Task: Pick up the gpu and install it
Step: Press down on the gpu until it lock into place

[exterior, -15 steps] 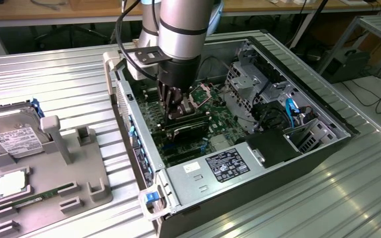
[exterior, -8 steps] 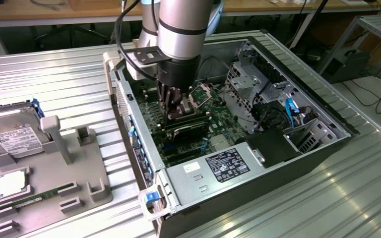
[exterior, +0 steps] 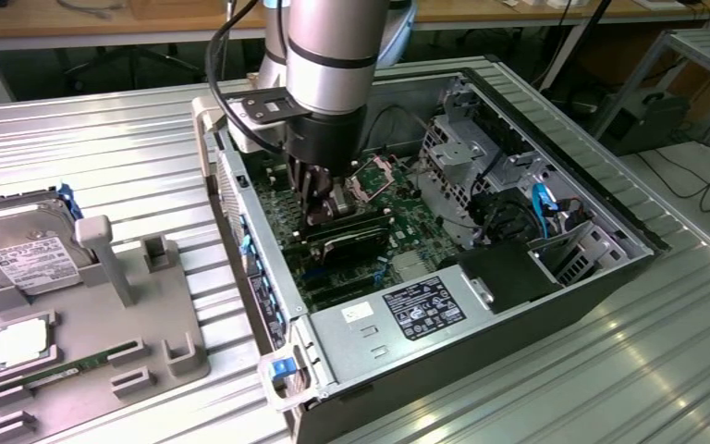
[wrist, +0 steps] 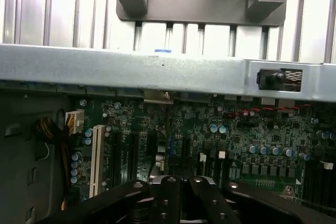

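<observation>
The gripper (exterior: 321, 215) is reaching into the open computer case (exterior: 602, 217) with its jaws closed, pressing at the gpu (exterior: 352, 239) lying over the motherboard (wrist: 220, 129), where an off-line push could be tilting the card or straining its slot

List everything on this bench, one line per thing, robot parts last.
computer case: one, black and silver, lying open on its side, centre of the exterior view.
motherboard: one, green, inside the case.
gpu: one, black, on the motherboard, right below the gripper.
power supply: one, silver with a black label, near end of the case.
parts holder: one, grey, on the exterior view's left.
hard drive: one, silver with a white label, in the holder.
RAM stick: one, green, in the holder.
table: one, ribbed silver metal.
gripper: one, black, shut, reaching into the case, at the gpu.
</observation>
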`<state>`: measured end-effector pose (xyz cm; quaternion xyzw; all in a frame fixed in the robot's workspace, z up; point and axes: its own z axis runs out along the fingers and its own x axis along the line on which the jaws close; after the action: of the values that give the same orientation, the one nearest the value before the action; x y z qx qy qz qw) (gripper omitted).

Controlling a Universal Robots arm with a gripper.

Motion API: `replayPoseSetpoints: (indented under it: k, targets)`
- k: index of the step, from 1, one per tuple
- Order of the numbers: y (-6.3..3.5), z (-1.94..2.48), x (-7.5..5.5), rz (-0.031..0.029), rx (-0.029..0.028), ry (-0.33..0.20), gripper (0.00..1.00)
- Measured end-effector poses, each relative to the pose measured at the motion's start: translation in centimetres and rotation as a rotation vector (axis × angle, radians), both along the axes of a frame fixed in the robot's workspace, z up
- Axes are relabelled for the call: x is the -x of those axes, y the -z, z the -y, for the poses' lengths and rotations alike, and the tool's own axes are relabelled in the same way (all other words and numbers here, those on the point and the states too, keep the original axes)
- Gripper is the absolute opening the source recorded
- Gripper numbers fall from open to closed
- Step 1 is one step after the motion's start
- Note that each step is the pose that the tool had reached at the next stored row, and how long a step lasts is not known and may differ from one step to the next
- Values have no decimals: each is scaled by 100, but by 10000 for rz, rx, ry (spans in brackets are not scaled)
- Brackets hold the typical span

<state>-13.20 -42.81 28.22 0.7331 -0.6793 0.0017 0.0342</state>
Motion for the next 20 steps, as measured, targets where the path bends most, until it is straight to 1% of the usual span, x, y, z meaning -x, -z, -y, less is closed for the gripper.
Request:
replayPoseSetpoints:
  k: [4,10,14,18,20]
  targets:
    - [6,10,26,1,-2,-1,11]
    - [7,39,36,2,24,0,11]
    - [7,70,36,2,49,0,11]
    - [11,122,36,2,52,0,11]
    - [20,128,45,3,49,2,11]
